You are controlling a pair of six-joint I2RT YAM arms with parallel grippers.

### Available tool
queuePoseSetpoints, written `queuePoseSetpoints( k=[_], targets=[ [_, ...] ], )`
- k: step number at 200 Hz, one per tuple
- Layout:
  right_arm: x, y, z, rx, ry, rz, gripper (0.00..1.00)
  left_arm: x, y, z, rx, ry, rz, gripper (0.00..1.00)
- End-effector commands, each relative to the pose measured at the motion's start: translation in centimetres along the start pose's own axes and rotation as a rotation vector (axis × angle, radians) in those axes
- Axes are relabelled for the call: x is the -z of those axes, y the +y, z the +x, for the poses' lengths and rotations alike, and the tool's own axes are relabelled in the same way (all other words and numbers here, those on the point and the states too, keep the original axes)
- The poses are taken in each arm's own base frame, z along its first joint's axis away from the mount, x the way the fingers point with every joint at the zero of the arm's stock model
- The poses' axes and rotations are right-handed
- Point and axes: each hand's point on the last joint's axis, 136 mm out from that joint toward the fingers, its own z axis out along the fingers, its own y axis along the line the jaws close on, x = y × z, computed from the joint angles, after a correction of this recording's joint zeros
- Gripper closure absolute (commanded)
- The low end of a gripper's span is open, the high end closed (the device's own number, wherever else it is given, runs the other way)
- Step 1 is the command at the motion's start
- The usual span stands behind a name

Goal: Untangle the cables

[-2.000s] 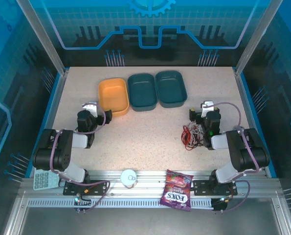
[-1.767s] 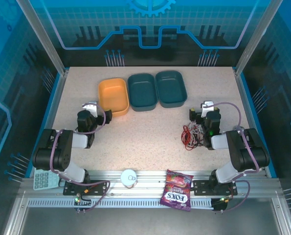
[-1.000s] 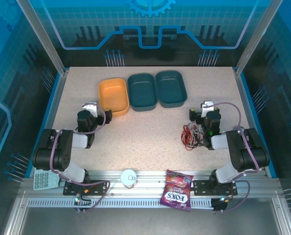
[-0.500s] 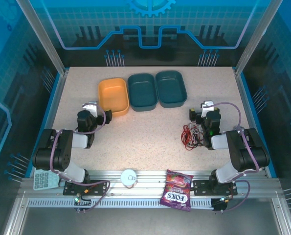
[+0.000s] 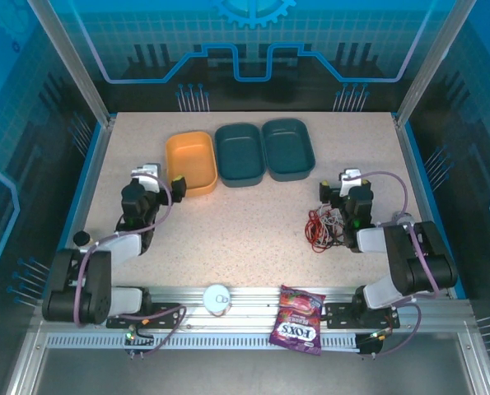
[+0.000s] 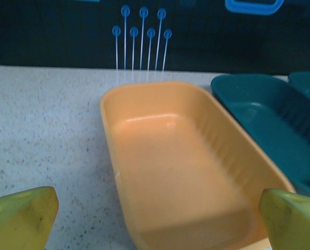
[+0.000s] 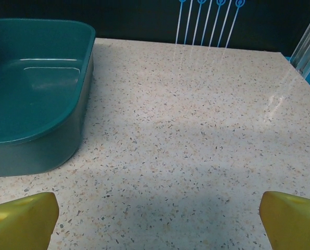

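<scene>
The cables (image 5: 322, 226) lie in a tangled heap of red, black and white wires on the right side of the table, just left of my right arm. My right gripper (image 5: 346, 186) hangs over the back of the heap, pointing toward the back. In the right wrist view it (image 7: 157, 221) is open, yellow fingertips (image 7: 24, 213) wide apart over bare table. My left gripper (image 5: 152, 183) is at the left, facing the orange bin (image 5: 191, 160). The left wrist view shows it (image 6: 157, 226) open with nothing between its fingertips (image 6: 22, 213), the orange bin (image 6: 181, 166) straight ahead.
Two teal bins (image 5: 238, 153) (image 5: 288, 148) stand beside the orange one at the back; the right one (image 7: 35, 99) is left of my right gripper. On the front rail lie a candy bag (image 5: 298, 321), a white round object (image 5: 217, 298) and a calculator (image 5: 70, 303).
My left arm has raised its gripper a little. The right arm and the cables have stayed in place.
</scene>
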Motion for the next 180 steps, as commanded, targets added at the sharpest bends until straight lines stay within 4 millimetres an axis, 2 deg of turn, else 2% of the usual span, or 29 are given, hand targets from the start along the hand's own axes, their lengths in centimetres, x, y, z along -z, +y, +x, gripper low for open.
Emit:
queuePoseSetpoints(
  k=[1, 35, 53, 73, 93, 112, 131, 152, 180],
  targets=[
    [1.0, -1.1, -3.1, -0.025, -0.022, 0.037, 0.00, 1.2, -0.9, 0.3, 0.015, 0.029, 0.030, 0.01],
    [3.7, -2.9, -6.2, -0.076, -0.045, 0.113, 0.00, 2.5, -1.6, -1.9, 0.081, 0.014, 0.032, 0.01],
    [5.3, -3.8, -6.7, -0.142, 0.016, 0.152, 0.00, 3.1, -2.2, -3.2, 0.162, 0.026, 0.051, 0.01],
    [7.5, -4.8, -5.9, -0.218, 0.134, 0.207, 0.00, 3.7, -3.6, -4.2, 0.220, 0.057, 0.100, 0.01],
    [9.9, -4.8, -4.9, -0.286, 0.240, 0.216, 0.00, 4.6, -5.8, -4.7, 0.220, 0.081, 0.149, 0.01],
    [12.3, -4.7, -3.4, -0.338, 0.334, 0.225, 0.08, 5.6, -8.2, -4.5, 0.199, 0.097, 0.186, 0.01],
    [14.2, -4.3, -1.7, -0.384, 0.420, 0.216, 0.17, 6.1, -10.4, -3.6, 0.239, 0.122, 0.228, 0.01],
    [15.9, -3.5, 0.4, -0.425, 0.530, 0.194, 0.20, 6.1, -12.9, -1.9, 0.303, 0.163, 0.269, 0.01],
    [16.7, -1.1, 2.0, -0.469, 0.634, 0.096, 0.23, 5.9, -16.7, 0.4, 0.303, 0.224, 0.320, 0.01]
  ],
)
